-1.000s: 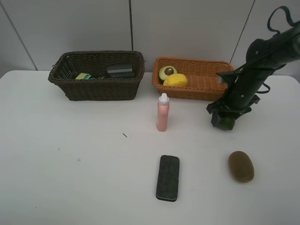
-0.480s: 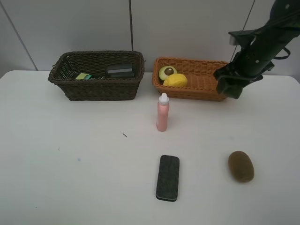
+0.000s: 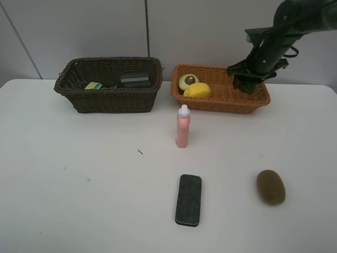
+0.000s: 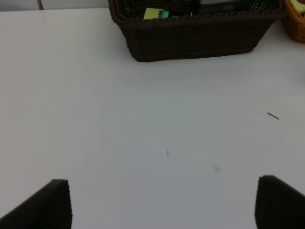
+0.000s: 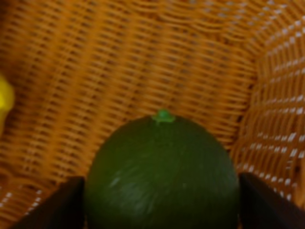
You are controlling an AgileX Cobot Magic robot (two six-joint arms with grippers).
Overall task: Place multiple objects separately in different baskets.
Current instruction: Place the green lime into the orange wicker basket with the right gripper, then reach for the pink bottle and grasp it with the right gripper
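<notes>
Right gripper [image 3: 246,83] is clamped on the dark green fruit [image 5: 162,176], which fills the gap between its two fingers. It hangs over the right end of the orange-tan basket [image 3: 218,103], set along the far edge of the table [image 3: 79,184], right of the middle. Holding the fruit above open weave, apart from the lemon [image 3: 197,90] and halved avocado [image 3: 188,81] at the basket's left end, looks meant to give it a free spot to drop into. The left gripper [image 4: 164,205] is spread wide and empty over bare table on the left side, facing the dark brown basket [image 3: 108,100] at the far edge. The pink bottle [image 3: 182,126] stands upright mid-table, the black eraser block [image 3: 188,200] lies by the near edge, and the brown kiwi [image 3: 270,186] lies toward the near right corner, so sorting looks partly done.
</notes>
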